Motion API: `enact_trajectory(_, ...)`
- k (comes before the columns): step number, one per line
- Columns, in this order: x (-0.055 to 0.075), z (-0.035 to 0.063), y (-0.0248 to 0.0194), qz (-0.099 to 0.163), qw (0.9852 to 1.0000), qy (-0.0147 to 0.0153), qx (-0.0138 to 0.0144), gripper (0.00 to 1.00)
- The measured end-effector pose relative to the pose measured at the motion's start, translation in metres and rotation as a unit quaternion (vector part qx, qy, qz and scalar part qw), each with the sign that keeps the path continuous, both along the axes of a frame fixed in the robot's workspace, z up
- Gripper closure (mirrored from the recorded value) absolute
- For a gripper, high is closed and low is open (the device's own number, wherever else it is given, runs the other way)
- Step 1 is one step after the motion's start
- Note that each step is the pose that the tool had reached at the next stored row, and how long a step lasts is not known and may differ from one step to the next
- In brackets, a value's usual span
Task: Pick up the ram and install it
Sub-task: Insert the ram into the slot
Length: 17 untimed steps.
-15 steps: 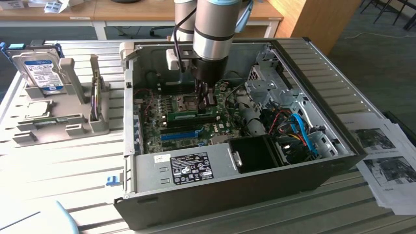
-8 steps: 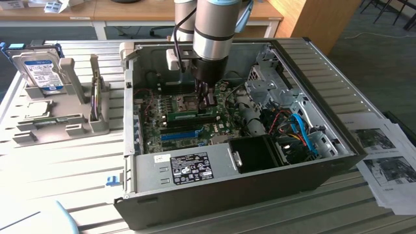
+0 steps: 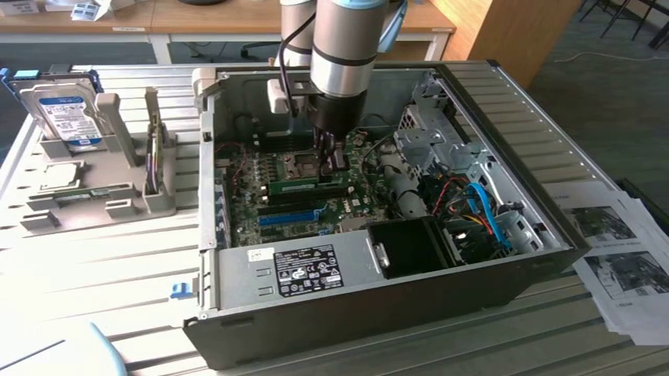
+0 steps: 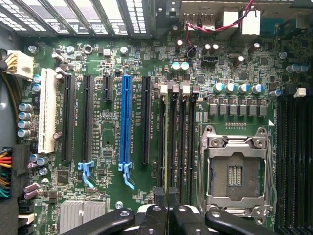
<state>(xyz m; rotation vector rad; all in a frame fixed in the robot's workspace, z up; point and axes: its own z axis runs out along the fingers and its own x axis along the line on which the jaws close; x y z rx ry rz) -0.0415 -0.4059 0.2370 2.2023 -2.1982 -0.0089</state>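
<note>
- Exterior view: our gripper (image 3: 334,163) hangs deep in the open case (image 3: 544,157), over the middle of the motherboard (image 4: 107,63). The ram (image 3: 296,186) lies along the memory slots (image 4: 182,137) right under it, between the CPU socket (image 4: 234,171) and the blue slot (image 3: 287,218).
- Wrist view: the fingers (image 4: 159,198) are drawn together with barely a gap. We cannot tell whether they pinch the ram's top edge or only rest against it.
- We judge seating to be the main risk. If the stick sits slightly off the slot line or tilted, pressing could seat one end only, or flex the motherboard.
- So narrow a hold could also slip, dropping the ram onto the motherboard or knocking the fingers into the CPU socket just beside them.
</note>
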Motion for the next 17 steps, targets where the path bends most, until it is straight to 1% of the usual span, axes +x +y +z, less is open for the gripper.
enact_trajectory(9,0.0001,0.0001,-0.0008,0.000,1.0000,-0.0004,0.0021,0.89)
enact_trajectory(14,0.0000,0.0001,-0.0009,-0.001,1.0000,-0.0004,0.0048,0.89)
enact_trajectory(17,0.0000,0.0001,-0.0009,-0.001,1.0000,-0.0004,0.0049,0.89)
